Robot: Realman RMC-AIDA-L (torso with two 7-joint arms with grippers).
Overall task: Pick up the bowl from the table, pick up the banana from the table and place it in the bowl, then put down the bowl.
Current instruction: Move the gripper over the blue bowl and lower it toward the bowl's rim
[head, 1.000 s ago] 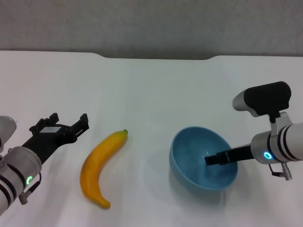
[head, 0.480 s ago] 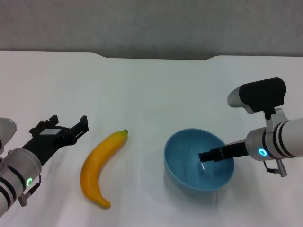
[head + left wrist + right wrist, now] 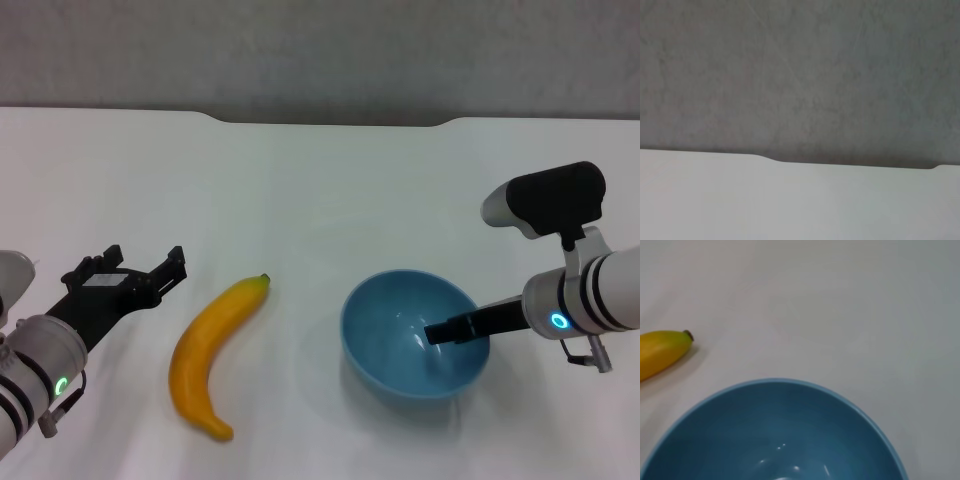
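Right claw (image 3: 447,332) is open at the bowl (image 3: 412,336): one dark finger reaches over the right rim into the bowl. Left claw (image 3: 150,270) hangs at the near left of the desk (image 3: 320,190), fingers spread, pointing toward the far edge, well apart from the banana and gripping nothing.

Going by size: the desk is a big plain white top with a shallow notch in its far edge and a grey wall behind it. Nothing else sits on it except the two task things, so nothing stands between the left claw and the banana.

The bowl is right of centre, near side. It's round, deep, glossy light blue with a plain rim, and has a few shiny spots inside. Can't tell for sure whether it's resting on the desk or slightly off it.

The banana lies left of the bowl, apart from it, curved, smooth yellow-orange, dark-green stem tip pointing far-right toward the bowl.
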